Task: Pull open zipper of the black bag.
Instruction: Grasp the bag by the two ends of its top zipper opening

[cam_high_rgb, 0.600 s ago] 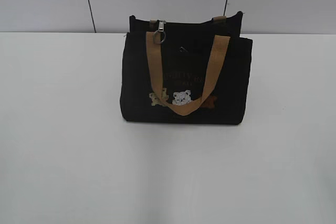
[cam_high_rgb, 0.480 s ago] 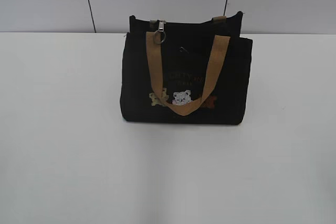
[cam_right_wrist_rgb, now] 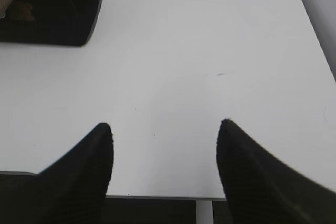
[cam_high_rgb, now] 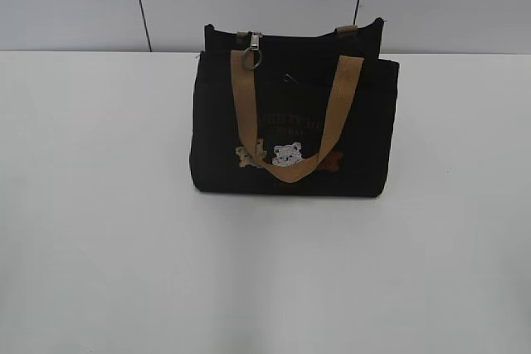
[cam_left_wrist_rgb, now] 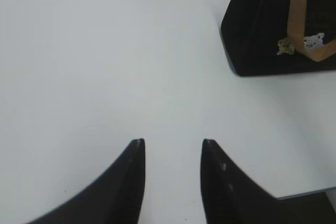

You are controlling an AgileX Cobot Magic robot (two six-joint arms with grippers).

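Note:
The black bag (cam_high_rgb: 290,126) stands upright at the back middle of the white table, its tan handle hanging down the front over small bear patches. The zipper (cam_high_rgb: 254,49), a silver pull with a round ring, sits at the top left of the bag. Neither arm shows in the exterior view. In the left wrist view my left gripper (cam_left_wrist_rgb: 172,142) is open over bare table, and the bag (cam_left_wrist_rgb: 262,30) lies far off at the upper right. My right gripper (cam_right_wrist_rgb: 165,127) is open wide near the table's front edge, with the bag's corner (cam_right_wrist_rgb: 58,9) at the upper left.
The white table (cam_high_rgb: 99,230) spreads wide on both sides of the bag and in front of it. A grey panelled wall (cam_high_rgb: 75,2) rises right behind the bag. The table's front edge (cam_right_wrist_rgb: 157,196) runs just under my right gripper.

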